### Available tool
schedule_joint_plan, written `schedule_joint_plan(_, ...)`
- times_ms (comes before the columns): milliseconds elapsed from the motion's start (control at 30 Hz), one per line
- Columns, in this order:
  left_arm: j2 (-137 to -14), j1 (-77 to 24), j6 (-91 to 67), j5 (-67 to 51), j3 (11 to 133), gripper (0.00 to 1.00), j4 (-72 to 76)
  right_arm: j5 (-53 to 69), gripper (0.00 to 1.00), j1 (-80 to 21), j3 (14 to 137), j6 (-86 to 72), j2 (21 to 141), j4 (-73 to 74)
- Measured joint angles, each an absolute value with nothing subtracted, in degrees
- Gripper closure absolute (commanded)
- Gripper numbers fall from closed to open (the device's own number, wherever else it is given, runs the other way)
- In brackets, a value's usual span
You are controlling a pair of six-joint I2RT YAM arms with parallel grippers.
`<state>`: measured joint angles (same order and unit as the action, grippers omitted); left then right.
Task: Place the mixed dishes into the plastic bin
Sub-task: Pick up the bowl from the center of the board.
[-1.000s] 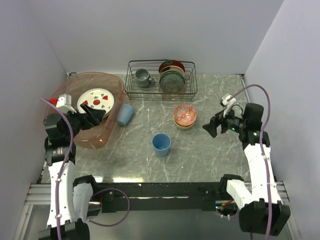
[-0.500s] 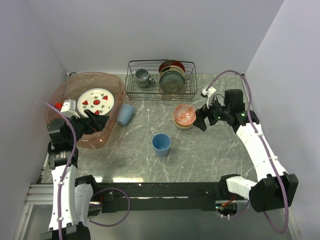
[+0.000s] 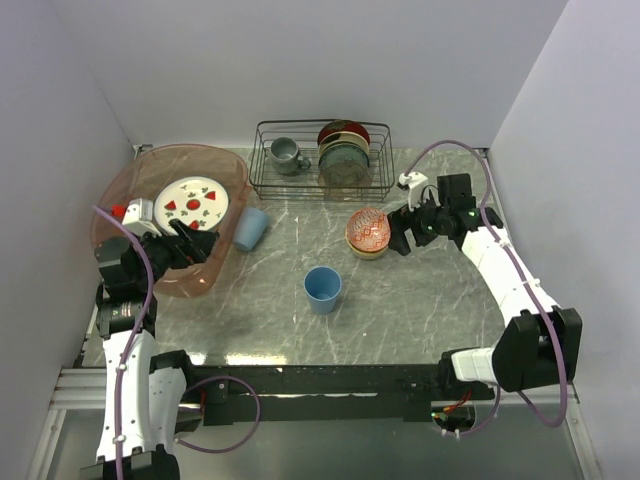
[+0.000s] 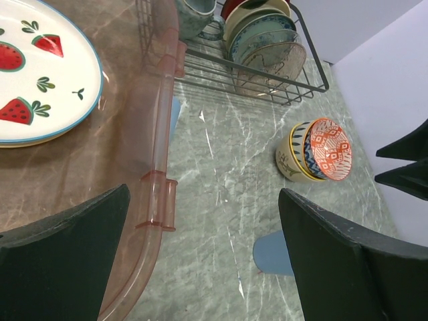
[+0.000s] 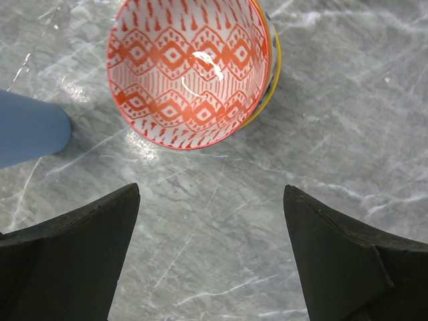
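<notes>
The mixed dishes are barely begun: only the strawberry plate (image 3: pixel 192 200) lies in the plastic bin (image 3: pixel 190 150), the stacked bowls (image 3: pixel 369 232) and two blue cups (image 3: pixel 322 289) wait on the table (image 3: pixel 430 300), and the left gripper (image 3: pixel 200 240) and right gripper (image 3: pixel 396 238) gape empty.

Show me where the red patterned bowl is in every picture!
Top view: the red bowl sits just right of the middle.
Left wrist view: the bowl is on the right side, halfway down.
Right wrist view: the bowl is at the top middle, big and close.
Shared landmark: the cream bowl it sits in, with a yellow rim.
</notes>
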<state>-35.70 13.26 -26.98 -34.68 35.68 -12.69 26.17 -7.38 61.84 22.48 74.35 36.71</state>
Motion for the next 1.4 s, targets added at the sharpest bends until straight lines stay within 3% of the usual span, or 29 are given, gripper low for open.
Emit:
schedule_joint_plan(233,-35.7,13.06,-26.63,-34.65,35.68,0.01,-12.69,24.99,0.32,-7.42,63.75,20.58,79.22,36.6)
schedule_joint_plan(433,-35.73,12.88,-26.63,-34.68,35.68,0.01,-12.69,25.76,0.38,-7.53,67.48,18.57,83.88,36.73)
schedule_joint_plan(767,-35.7,12.49,-26.61,-34.63,35.68,0.01,-12.69,25.63,0.56,-7.75,72.86,15.18,92.66,36.4)
schedule_joint_plan(933,-35.7,12.43,-26.61,-34.63,35.68,0.01,-12.69,24.56,0.75,-8.21,72.97,14.61,94.85,36.36)
schedule_joint_plan(967,-35.7,12.43,-26.61,-34.63,35.68,0.01,-12.69,24.6,0.82,-8.32,72.99,14.55,95.07,36.29)
schedule_joint_plan(1167,-35.7,12.29,-26.61,-34.74,35.68,0.01,-12.69,24.03,1.0,-8.49,73.25,13.96,95.2,34.39)
schedule_joint_plan(1400,-36.97,12.29,-26.81,-37.32,35.57,0.01,-11.99,24.12,1.0,-8.49,73.28,13.5,95.04,33.52)
